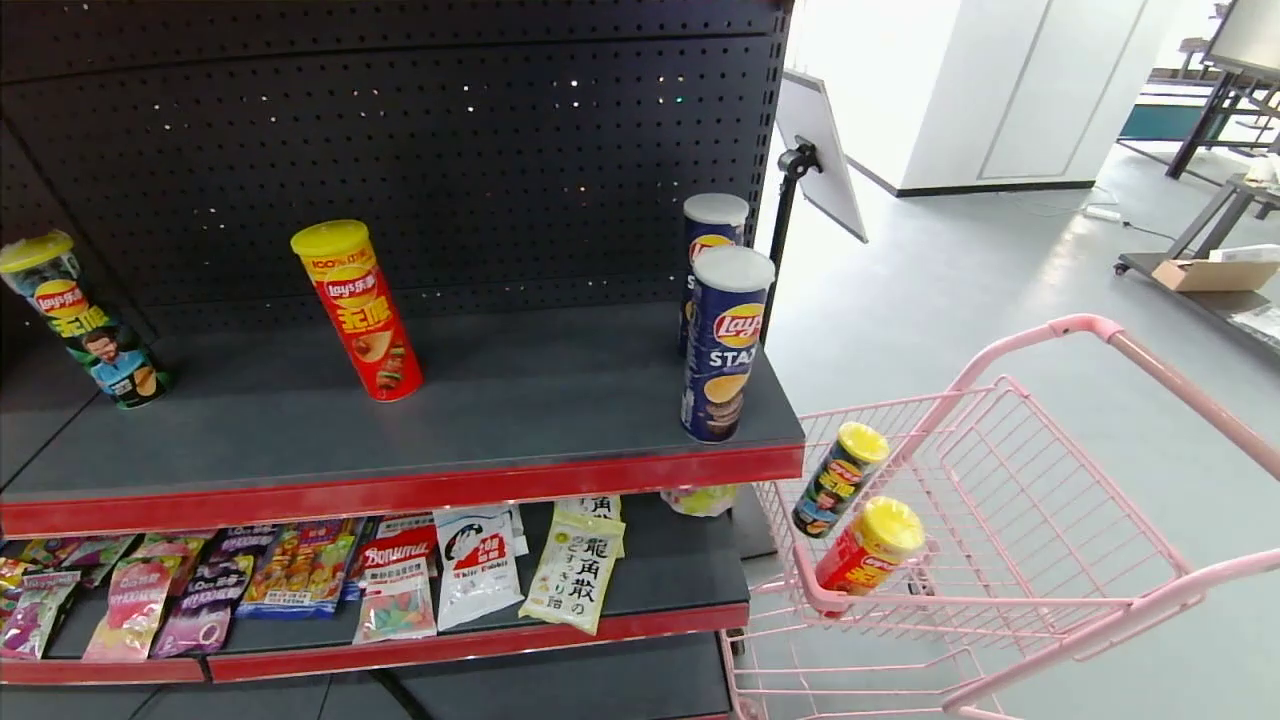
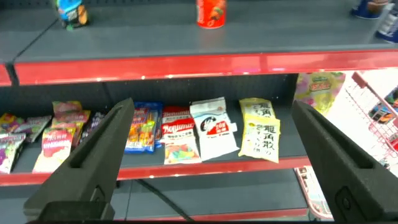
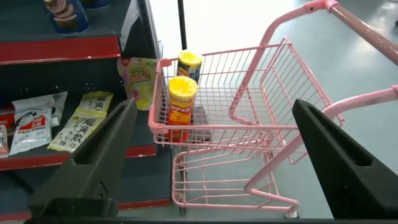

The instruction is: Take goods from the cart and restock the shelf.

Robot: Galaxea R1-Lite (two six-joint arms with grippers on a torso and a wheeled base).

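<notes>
- Left tool (image 2: 212,106): fingers spread wide with nothing between them, facing the snack bags (image 2: 205,127) on the lower shelf.
- Right tool (image 3: 214,104): also wide open and empty, facing the pink cart (image 3: 273,74).
- A red can (image 1: 872,548) and a dark can (image 1: 840,480), both yellow-lidded, stand in the cart's corner nearest the shelf.
- Upper shelf (image 1: 400,430): a second red can (image 1: 358,310), mid-shelf; a green can (image 1: 85,320) with a cartoon figure, far left; two blue cans (image 1: 725,345), white-lidded, one behind the other at the right end.
- Every can carries a round logo and bold lettering.
</notes>
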